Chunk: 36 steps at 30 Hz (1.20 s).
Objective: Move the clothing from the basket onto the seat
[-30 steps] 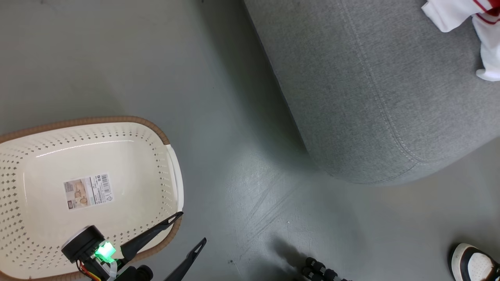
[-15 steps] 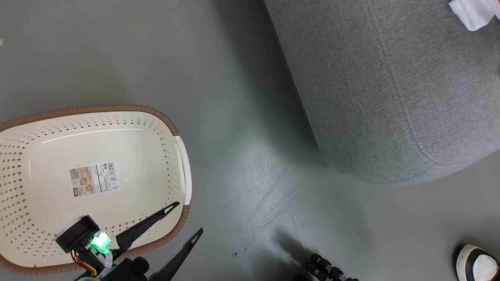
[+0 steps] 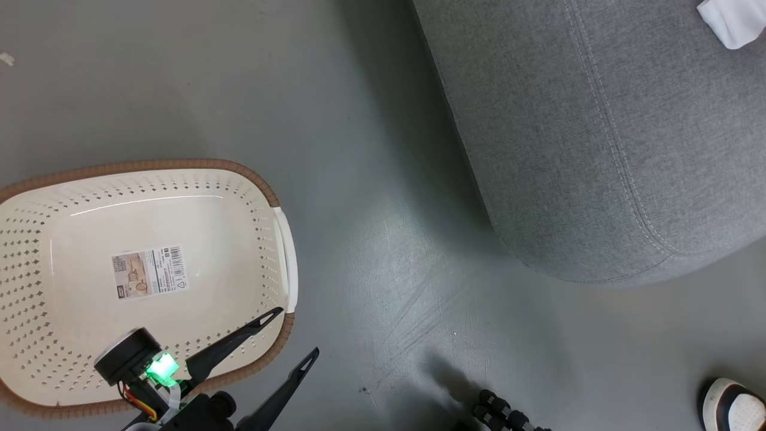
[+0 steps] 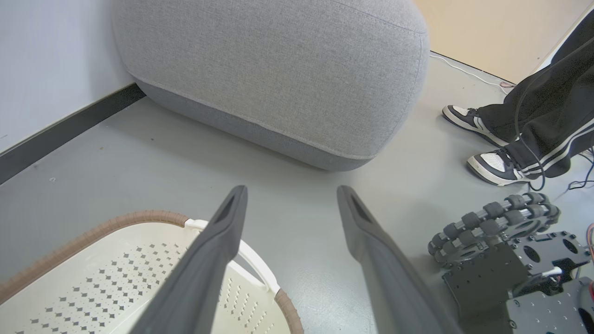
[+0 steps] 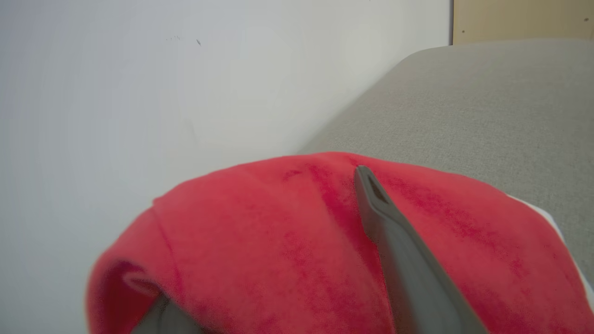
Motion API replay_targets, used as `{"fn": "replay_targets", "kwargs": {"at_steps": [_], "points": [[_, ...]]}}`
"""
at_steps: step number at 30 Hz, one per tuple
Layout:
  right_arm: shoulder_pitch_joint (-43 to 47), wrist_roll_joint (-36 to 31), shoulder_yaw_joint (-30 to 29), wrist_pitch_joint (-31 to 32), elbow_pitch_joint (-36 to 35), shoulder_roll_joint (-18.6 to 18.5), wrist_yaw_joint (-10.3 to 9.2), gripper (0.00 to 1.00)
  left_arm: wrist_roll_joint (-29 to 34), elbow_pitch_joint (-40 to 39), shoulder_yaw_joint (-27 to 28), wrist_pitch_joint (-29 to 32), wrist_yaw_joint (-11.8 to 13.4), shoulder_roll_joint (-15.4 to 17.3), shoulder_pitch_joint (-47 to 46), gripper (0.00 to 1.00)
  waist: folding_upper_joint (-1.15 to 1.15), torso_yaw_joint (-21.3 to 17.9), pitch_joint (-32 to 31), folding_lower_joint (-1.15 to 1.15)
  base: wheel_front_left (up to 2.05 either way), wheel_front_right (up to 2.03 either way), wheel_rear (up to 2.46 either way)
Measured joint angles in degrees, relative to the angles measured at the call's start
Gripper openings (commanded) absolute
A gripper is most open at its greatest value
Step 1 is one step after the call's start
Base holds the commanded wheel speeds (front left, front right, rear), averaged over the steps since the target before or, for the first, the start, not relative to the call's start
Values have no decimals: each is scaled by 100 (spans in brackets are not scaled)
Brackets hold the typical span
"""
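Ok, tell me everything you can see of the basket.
The basket is cream-white plastic, a rounded rectangle with diamond-shaped holes in its sloping walls, a brown woven-looking rim band and a white side handle. It stands upright on the grey floor, apart from the seat. Its bottom is bare but for a label sticker. The open left gripper hangs over its near corner; whether it touches, I cannot tell.

Grey floor [image 3: 371,197] lies under and ahead of my left jaws. Off to their right stands a person in black-and-white shoes [image 4: 494,166] and dark striped trousers [image 4: 547,116]. To their left is a pale wall [image 4: 41,65] with dark skirting [image 4: 60,132].
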Motion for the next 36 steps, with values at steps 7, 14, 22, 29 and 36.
{"fn": "replay_targets", "kwargs": {"at_steps": [7,14,22,29,36], "points": [[38,-591,113,7,314,-29,1,100,-3,44,-42,0,0,-87,-130,100,0,-2,-43,0,0,0,0],[266,-1070,141,182,641,-102,1,100,-51,100,-122,0,0,-208,-244,100,0,3,-140,0,0,0,0],[268,-1568,238,330,690,-141,1,100,-49,160,-283,0,0,-285,-365,100,0,11,-300,0,0,0,0],[427,-1965,312,335,684,-15,1,100,-51,283,-436,0,0,-393,-481,100,0,-9,-471,0,0,0,0],[502,-2147,374,336,688,200,1,100,-94,381,-522,0,0,-472,-607,100,0,-40,-680,0,0,0,0]]}}
